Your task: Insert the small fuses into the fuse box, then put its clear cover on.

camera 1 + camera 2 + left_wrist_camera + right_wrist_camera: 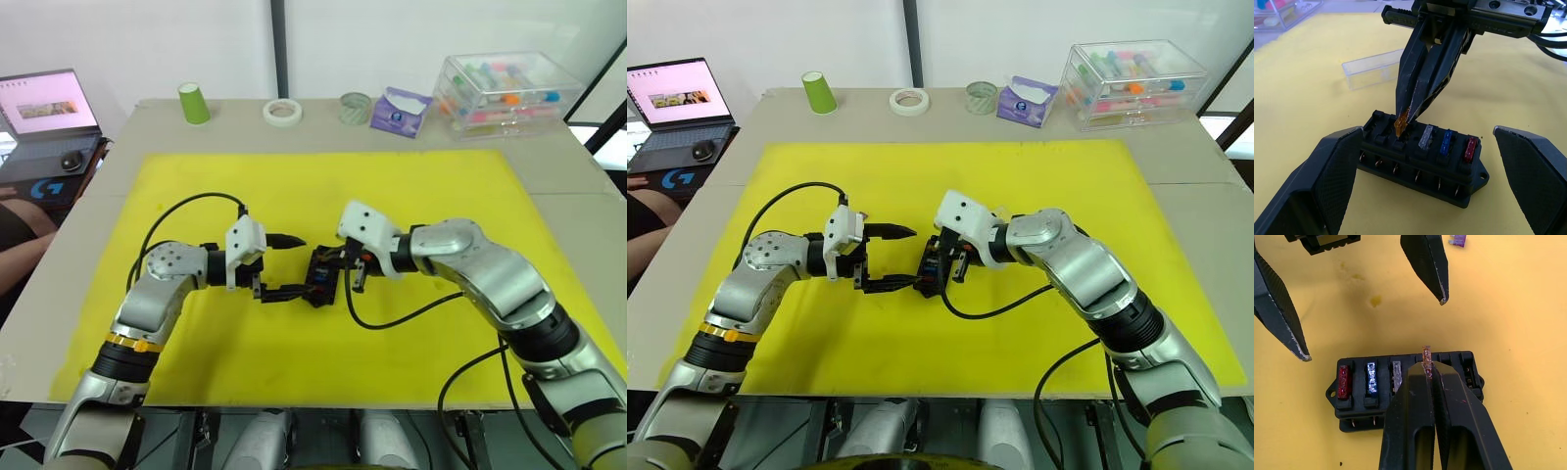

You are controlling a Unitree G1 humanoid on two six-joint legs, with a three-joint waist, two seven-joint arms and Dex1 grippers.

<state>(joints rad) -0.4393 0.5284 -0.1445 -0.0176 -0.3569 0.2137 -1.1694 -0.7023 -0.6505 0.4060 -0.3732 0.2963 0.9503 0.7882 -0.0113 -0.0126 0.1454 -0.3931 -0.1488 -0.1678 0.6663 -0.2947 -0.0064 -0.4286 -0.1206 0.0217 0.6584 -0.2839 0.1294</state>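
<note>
Black, slotted fuse box (1422,159) sits on the yellow mat (411,186) between my left fingers (1298,196), which gape wide to either side of it and hold nothing. Red (1469,148), blue (1445,142) and grey (1426,136) fuses stand seated in one row. My right fingers (1427,369) pinch an amber fuse (1400,123) over the next slot. Beyond lies the clear cover (1370,73); a purple fuse (1457,240) rests loose on the mat.
</note>
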